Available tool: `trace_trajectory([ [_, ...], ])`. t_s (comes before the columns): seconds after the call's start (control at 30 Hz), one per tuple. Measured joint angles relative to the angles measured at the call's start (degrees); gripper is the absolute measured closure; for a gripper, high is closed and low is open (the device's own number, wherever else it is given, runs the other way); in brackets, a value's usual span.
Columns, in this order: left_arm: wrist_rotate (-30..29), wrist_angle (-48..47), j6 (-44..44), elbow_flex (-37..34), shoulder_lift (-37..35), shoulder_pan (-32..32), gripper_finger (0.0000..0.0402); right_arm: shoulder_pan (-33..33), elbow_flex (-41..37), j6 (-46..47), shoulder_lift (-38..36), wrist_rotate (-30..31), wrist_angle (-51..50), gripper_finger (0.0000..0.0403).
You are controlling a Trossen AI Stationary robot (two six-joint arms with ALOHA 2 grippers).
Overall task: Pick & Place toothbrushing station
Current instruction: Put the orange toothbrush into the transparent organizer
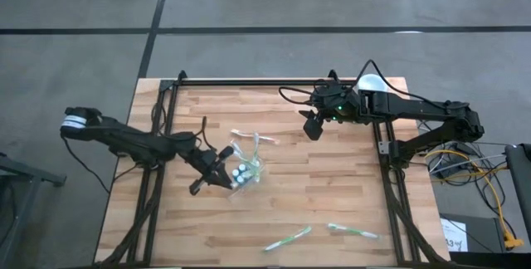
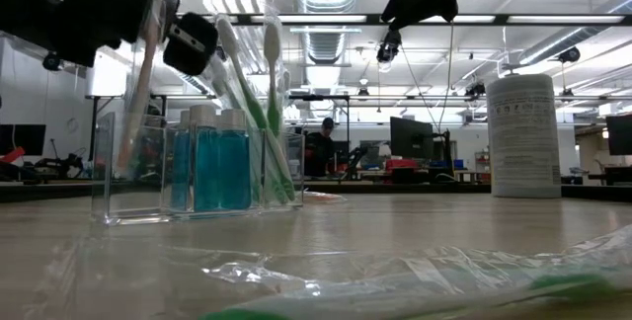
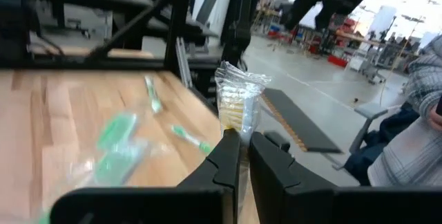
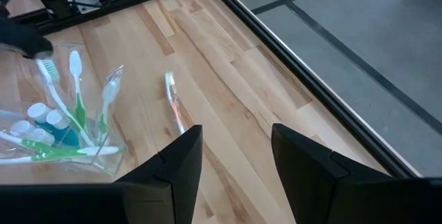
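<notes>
The clenched left gripper [image 1: 217, 168] is hovering just beside the clear organizer [image 1: 246, 172] of toothbrushes, while the released right gripper [image 1: 313, 128] is hanging well apart from it.

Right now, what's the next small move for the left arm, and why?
Probably open the left gripper and back off: its fingers are shut on a wrapped toothbrush at the clear organizer, which already holds other brushes. The right gripper waits, open.

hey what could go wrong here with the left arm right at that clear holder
The left gripper, shut, sits right against the clear holder; pulling away carelessly might tip it or spill the toothbrushes leaning in it. The wrapped toothbrushes near the table's front edge look slippery to grasp.
</notes>
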Motion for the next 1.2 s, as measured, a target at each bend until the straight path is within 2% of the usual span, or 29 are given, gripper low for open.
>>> trace_trajectory([
  [0.27, -0.02, -1.17, 0.15, -0.93, 3.99, 0.02, 0.0377, 0.00, 0.00, 0.00, 0.00, 0.02, -0.02, 0.0234],
  [0.63, 0.06, -1.39, -0.68, -1.11, 0.61, 0.00, 0.0358, 0.00, 0.02, 0.00, 0.00, 0.02, 0.00, 0.0234],
  [1.2, 0.22, -5.96, -1.39, -1.14, 0.57, 0.00, 0.0360, -0.02, 0.02, 0.00, 0.00, 0.02, 0.02, 0.0234],
])
